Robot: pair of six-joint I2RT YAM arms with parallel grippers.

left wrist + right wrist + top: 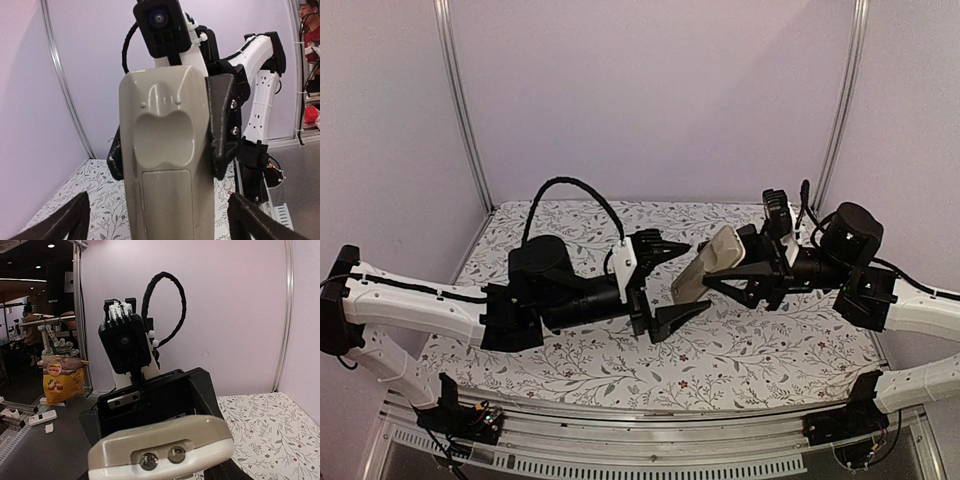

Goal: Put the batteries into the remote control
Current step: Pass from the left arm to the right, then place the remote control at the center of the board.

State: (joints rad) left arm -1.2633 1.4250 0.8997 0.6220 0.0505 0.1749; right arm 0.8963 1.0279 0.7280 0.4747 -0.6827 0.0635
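Observation:
The remote control (708, 264) hangs in the air above the table, tilted, its grey-tan back toward the left arm. My right gripper (738, 266) is shut on it, its black fingers (223, 125) pressing on both long sides. The back (165, 165) fills the left wrist view, with the battery cover closed. My left gripper (680, 281) stands open around the remote's lower end, with gaps on both sides. In the right wrist view the remote's end (160, 447) shows two small round lenses. The batteries are out of view.
Below both arms lies the floral-patterned table (620, 370). Metal frame posts (460, 100) stand at the back corners against a plain wall. The left arm's wrist camera (125, 342) faces the right wrist closely. A chips bag (62, 380) stands off the table.

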